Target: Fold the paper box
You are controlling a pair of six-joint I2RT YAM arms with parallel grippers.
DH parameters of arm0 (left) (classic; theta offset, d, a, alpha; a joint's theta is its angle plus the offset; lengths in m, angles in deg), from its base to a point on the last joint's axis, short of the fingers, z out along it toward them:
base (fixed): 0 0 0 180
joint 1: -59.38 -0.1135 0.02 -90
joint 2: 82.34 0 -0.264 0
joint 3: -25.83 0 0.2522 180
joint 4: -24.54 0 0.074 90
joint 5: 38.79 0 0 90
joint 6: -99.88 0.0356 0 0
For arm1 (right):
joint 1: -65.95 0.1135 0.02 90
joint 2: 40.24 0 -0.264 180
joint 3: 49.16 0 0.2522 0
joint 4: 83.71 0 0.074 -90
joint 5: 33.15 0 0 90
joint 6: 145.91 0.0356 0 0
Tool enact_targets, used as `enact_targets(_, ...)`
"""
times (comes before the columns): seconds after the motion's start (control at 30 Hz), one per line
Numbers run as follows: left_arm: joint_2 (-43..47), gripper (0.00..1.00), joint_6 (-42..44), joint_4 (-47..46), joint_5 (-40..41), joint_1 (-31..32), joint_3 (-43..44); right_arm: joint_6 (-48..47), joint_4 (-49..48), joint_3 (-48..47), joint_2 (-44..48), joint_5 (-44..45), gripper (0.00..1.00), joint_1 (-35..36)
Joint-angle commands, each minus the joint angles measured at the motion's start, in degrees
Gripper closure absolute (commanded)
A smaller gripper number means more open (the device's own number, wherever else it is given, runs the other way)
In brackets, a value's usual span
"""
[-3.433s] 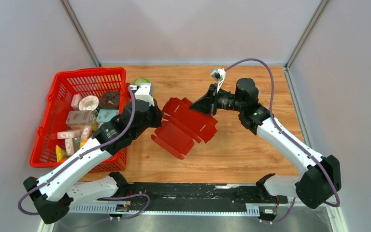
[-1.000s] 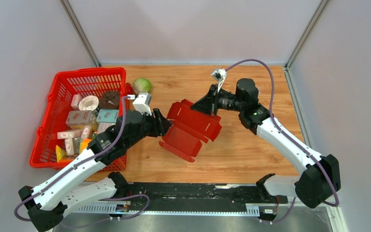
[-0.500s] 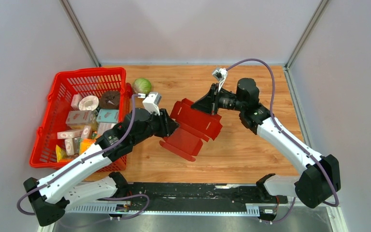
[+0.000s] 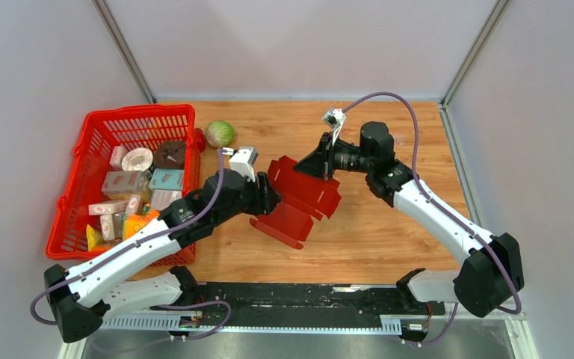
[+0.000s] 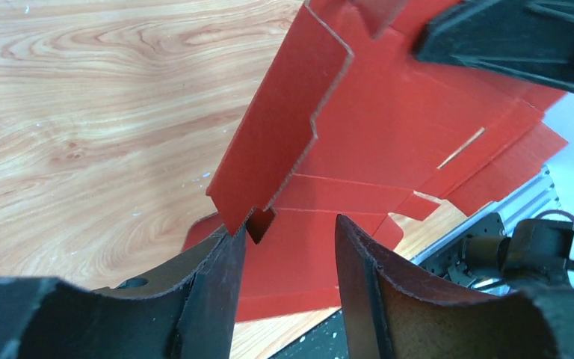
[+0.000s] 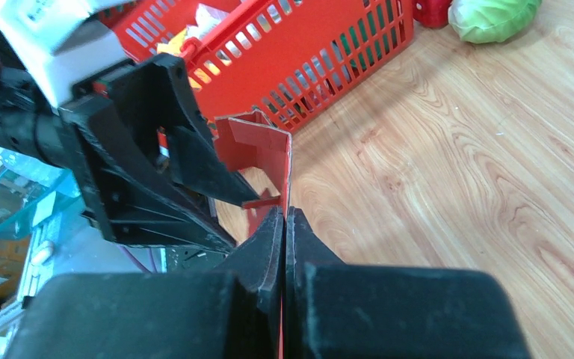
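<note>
Top external view: the paper box [image 4: 299,200] hangs over mid-table [image 4: 374,239], partly formed, between my two arms, right of the red basket [image 4: 97,134] and the green ball [image 4: 220,134].
Paper box: the near panel hangs above the wood; the far part is lifted and one notched side flap [image 5: 284,127] stands nearly upright.
Right gripper [image 4: 317,164]: pinched tight on the box's far edge; in the right wrist view a thin red edge runs between the closed fingers [image 6: 269,239].
Left gripper [image 5: 288,247]: jaws partway apart, straddling the bottom corner of the upright flap. The corner is against the left finger [image 5: 224,262]; nothing is clamped.
Change: over the last few seconds my left arm has moved a little at the box's left end and opened its jaws partway, and the box has shifted slightly right. The right-hand pinch has held.
Meaning for task: I judge the fold is mid-way. The right arm anchors the sheet while the left lines up to take the side flap.
Watch: thin card may buckle if the left jaws close off-centre.
</note>
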Motion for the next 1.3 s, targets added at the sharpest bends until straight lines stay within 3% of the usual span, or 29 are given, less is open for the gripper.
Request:
enact_targets(0.0,4.63,0.43,3.75,3.19,0.08,0.92,3.64,-6.37,2.44,-2.69,-0.64,0.90,1.00,1.42)
enact_targets(0.17,9.20,0.43,6.12,8.90,-0.89,0.92,6.18,-12.35,7.72,-4.36,-2.05,3.35,1.00,3.18)
enact_targets(0.27,8.69,0.43,9.02,13.81,3.67,0.92,11.18,-14.38,10.53,-5.86,-3.37,3.80,1.00,3.89)
enact_targets(0.53,-5.45,0.52,16.24,19.90,7.11,0.83,26.04,-15.79,12.30,-6.83,-4.69,1.95,1.00,4.77)
enact_targets(1.27,-16.02,0.62,20.46,19.82,6.41,0.83,28.87,-15.09,11.86,-7.09,-5.13,0.37,1.00,4.77)
